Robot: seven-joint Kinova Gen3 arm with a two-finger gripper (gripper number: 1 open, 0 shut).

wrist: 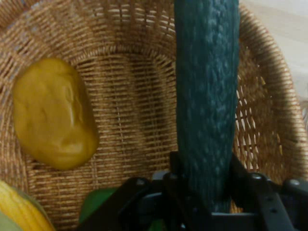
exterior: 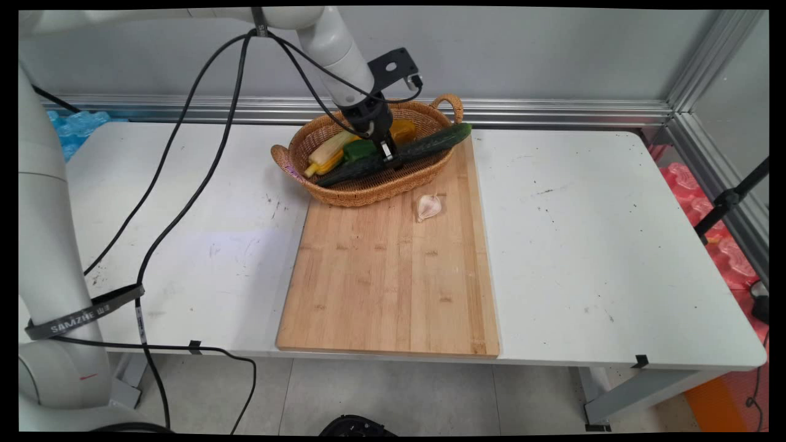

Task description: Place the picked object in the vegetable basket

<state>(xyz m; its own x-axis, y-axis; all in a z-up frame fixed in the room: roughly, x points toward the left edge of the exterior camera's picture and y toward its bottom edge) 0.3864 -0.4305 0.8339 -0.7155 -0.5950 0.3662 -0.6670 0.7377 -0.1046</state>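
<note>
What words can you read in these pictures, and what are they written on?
"SAMZHE", followed by small marks too small to read: on the black strap wrapped around the white arm.
White lettering on the black cable at the top of the arm: too small to read.
No words show on the basket, the cucumber, the garlic, the cutting board or the gripper.

A white table (exterior: 583,245) carries a bamboo cutting board (exterior: 393,282); the wicker basket (exterior: 362,187) seems to rest partly on both.
</note>
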